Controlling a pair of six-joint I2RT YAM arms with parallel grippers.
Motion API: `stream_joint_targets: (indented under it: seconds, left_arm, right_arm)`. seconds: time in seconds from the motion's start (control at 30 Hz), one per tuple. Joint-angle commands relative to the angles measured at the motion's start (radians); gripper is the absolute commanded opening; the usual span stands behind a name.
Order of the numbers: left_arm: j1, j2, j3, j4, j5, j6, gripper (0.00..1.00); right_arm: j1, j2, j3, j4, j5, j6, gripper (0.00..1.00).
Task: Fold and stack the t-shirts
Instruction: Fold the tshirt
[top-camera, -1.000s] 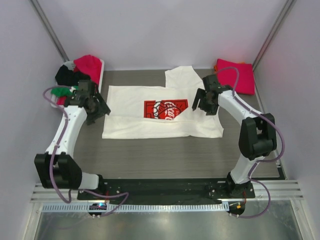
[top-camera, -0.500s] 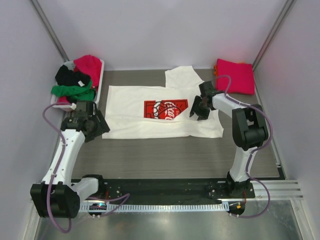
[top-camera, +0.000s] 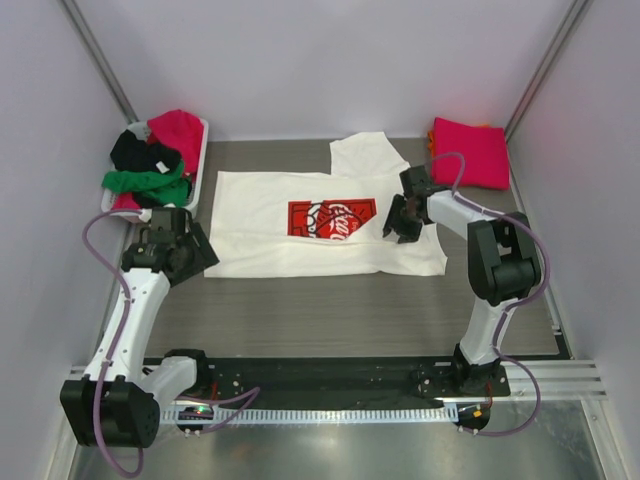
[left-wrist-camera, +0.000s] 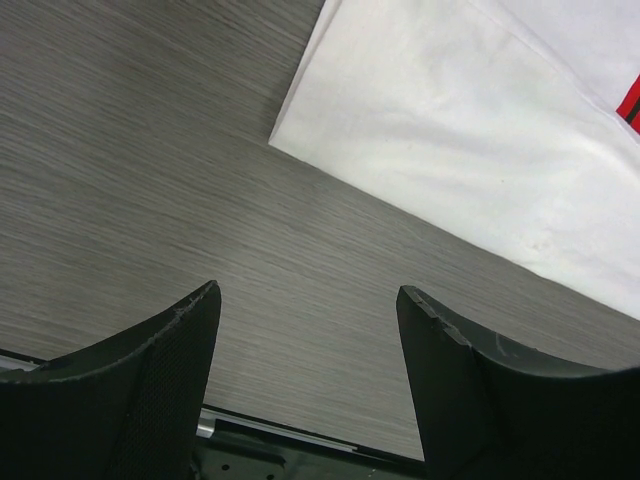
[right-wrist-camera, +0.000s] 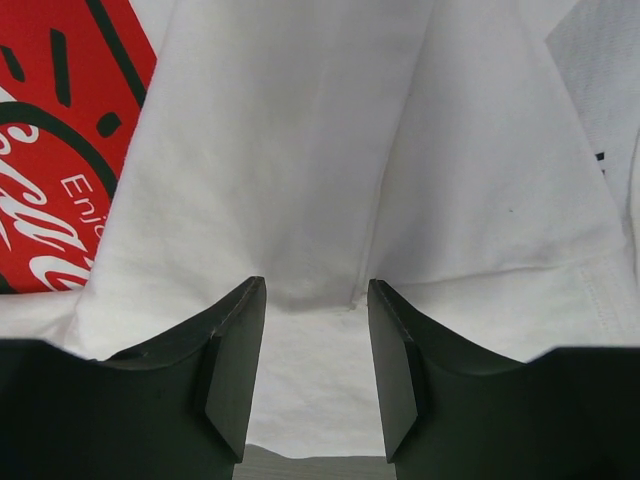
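White t-shirt (top-camera: 300, 235) lies flat; your right gripper (right-wrist-camera: 312, 365) is closing over a fold of it, left gripper (left-wrist-camera: 305, 375) open over bare table (left-wrist-camera: 120, 150).

Grey wood-grain table (top-camera: 300, 300) under white t-shirt (top-camera: 260, 235), pink shirt (top-camera: 470, 150), basket (top-camera: 197, 160).

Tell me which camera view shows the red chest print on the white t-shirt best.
The top external view: most of the red print shows in the middle of the white t-shirt. The right wrist view shows only its edge, cropped at the left, with partial lettering. The left wrist view catches just a tiny red sliver at the right border.
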Motion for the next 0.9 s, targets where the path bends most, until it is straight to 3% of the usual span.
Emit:
stream_joint_targets:
  seconds: [0.0,0.27,0.47,0.57,0.63,0.87]
  left_arm:
    - [0.005,-0.014,-0.001,0.037,-0.011,0.012,0.72]
    - [0.005,-0.006,-0.003,0.040,-0.011,0.014,0.72]
    - [0.005,-0.008,-0.004,0.040,-0.014,0.014,0.72]
    - [0.005,-0.005,-0.004,0.041,-0.014,0.012,0.72]
    - [0.005,-0.005,-0.004,0.043,-0.014,0.012,0.71]
    - [0.005,0.004,-0.003,0.043,-0.014,0.012,0.71]
  right_arm:
    - [-0.003,-0.060,-0.017,0.000,0.025,0.000,0.51]
    - [0.014,-0.024,-0.019,0.034,-0.003,0.020,0.44]
    - [0.023,-0.021,0.000,0.033,-0.010,0.032,0.26]
    - [0.023,-0.034,0.015,0.019,-0.012,0.035,0.10]
    - [0.024,-0.036,0.050,0.005,-0.012,0.037,0.01]
    - [0.024,0.108,0.372,-0.093,0.002,0.029,0.01]
